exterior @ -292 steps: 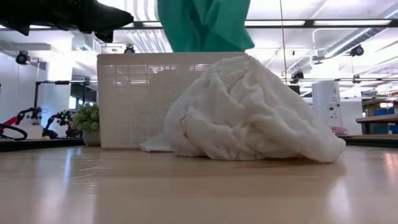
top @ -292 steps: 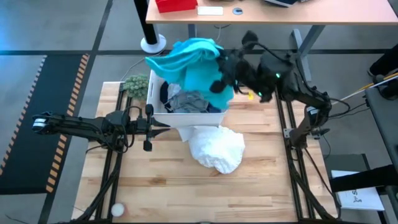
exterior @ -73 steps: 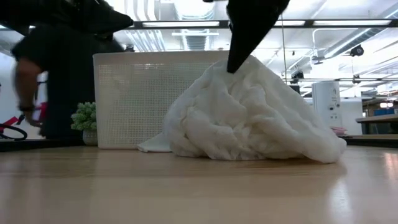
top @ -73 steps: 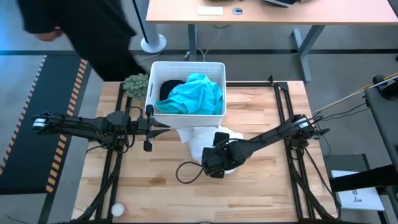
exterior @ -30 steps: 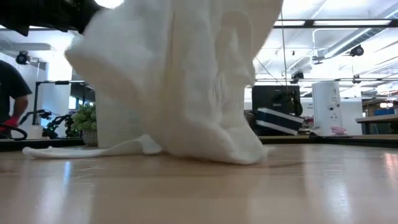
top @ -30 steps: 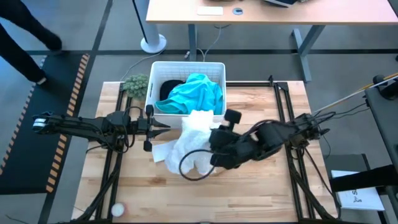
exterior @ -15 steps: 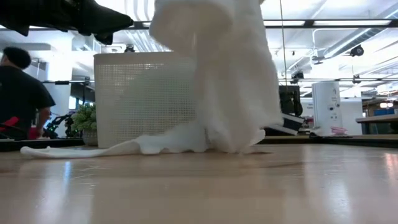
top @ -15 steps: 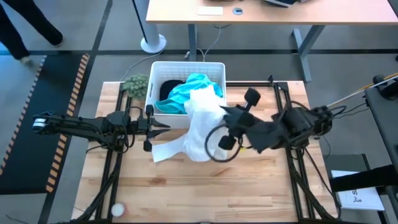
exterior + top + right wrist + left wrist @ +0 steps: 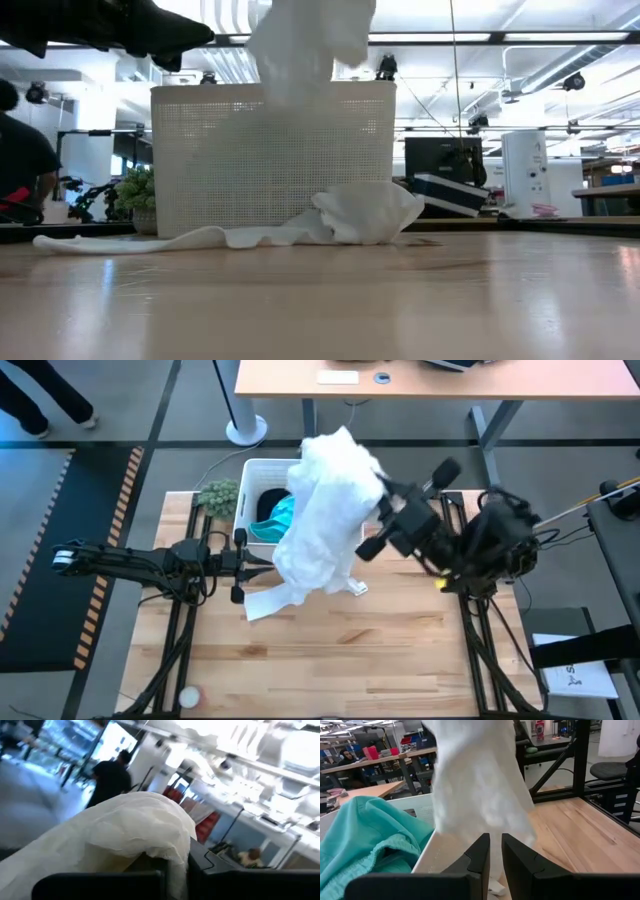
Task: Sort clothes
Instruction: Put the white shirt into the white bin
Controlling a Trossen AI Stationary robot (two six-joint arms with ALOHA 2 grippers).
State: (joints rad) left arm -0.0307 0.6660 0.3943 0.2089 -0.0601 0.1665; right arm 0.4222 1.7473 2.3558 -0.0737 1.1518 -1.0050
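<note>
**White Garment Lifted Above the Bin by the Right Arm**

High view: The right gripper (image 9: 378, 510) is raised beside the white bin (image 9: 249, 490), its fingers clamped together on the big white garment (image 9: 322, 510). The garment hangs from the gripper across the bin's opening, its lower end clear of the table; a separate white cloth lies spread on the wood in front of the bin. A teal piece (image 9: 283, 515) and a dark piece (image 9: 268, 503) lie inside the bin. The small green plant (image 9: 219, 496) stands just beside the bin. The left gripper (image 9: 262, 561) waits high over the table, near the bin's front wall.

Low view: The white garment (image 9: 300, 50) hangs over the bin (image 9: 200, 160) from above. A separate white cloth rests on the table surface, touching the bin's base.

Left wrist view: The left gripper (image 9: 495, 852) has its fingers nearly together, with a narrow gap and nothing between them. The white garment (image 9: 480, 785) hangs ahead of it. The teal piece (image 9: 365, 840) fills the near side of the bin.

Right wrist view: The white garment (image 9: 115, 840) is draped over the right gripper's fingers, hiding the tips.
</note>
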